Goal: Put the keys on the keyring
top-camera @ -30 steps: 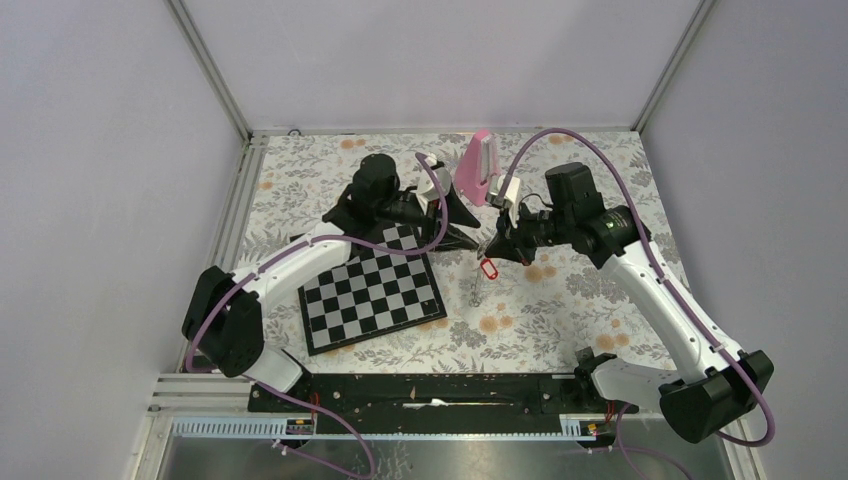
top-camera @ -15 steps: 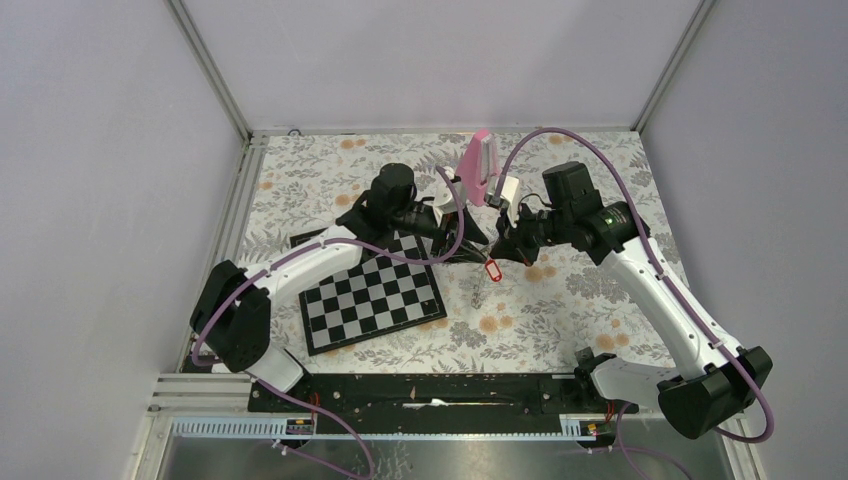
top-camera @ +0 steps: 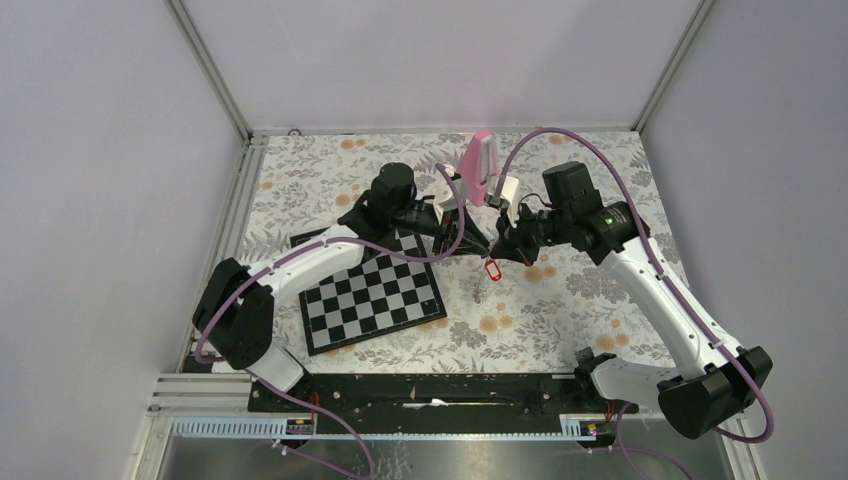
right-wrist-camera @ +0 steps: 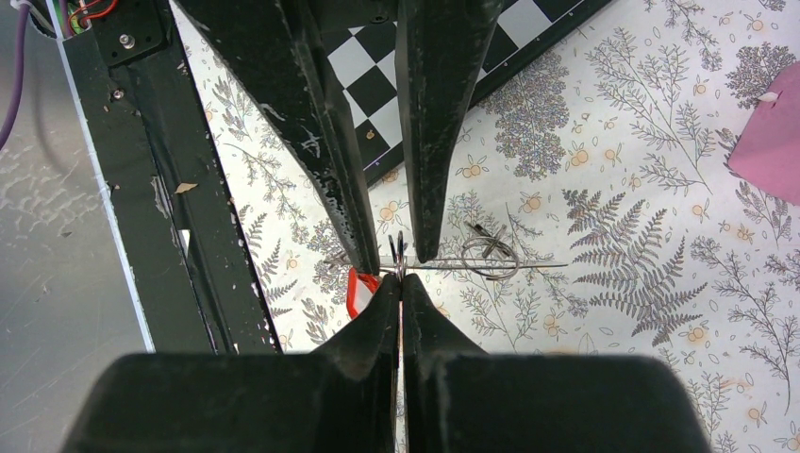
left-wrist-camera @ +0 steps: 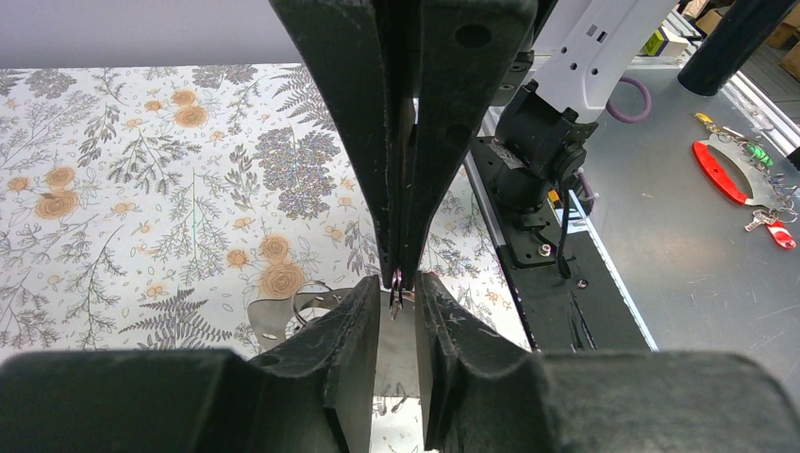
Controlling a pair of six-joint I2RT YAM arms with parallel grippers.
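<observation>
My right gripper [top-camera: 497, 250] [right-wrist-camera: 401, 281] is shut on a small metal ring [right-wrist-camera: 397, 253] above the floral cloth. The red key [top-camera: 490, 269] [right-wrist-camera: 357, 293] tag hangs just beside its fingertips. My left gripper [top-camera: 478, 243] [left-wrist-camera: 398, 283] faces it, open, its jaws on either side of that small ring [left-wrist-camera: 396, 288] without closing on it. A thin pale wire loop, the keyring [right-wrist-camera: 491, 255] [left-wrist-camera: 311, 300], hangs in the air below, with a thin dark metal key [right-wrist-camera: 476, 229] at its edge. A straight thin wire crosses it; I cannot tell what that is.
The pink metronome [top-camera: 478, 165] stands just behind both grippers. The chessboard [top-camera: 370, 290] lies to the left under the left arm. The black base rail [top-camera: 430, 390] runs along the near edge. Other keys and a red tool [left-wrist-camera: 736, 175] lie off the table.
My left gripper has shifted slightly right and is still beside the right gripper's tips. The right gripper with the red key tag has shifted slightly and holds still over the last half second.
</observation>
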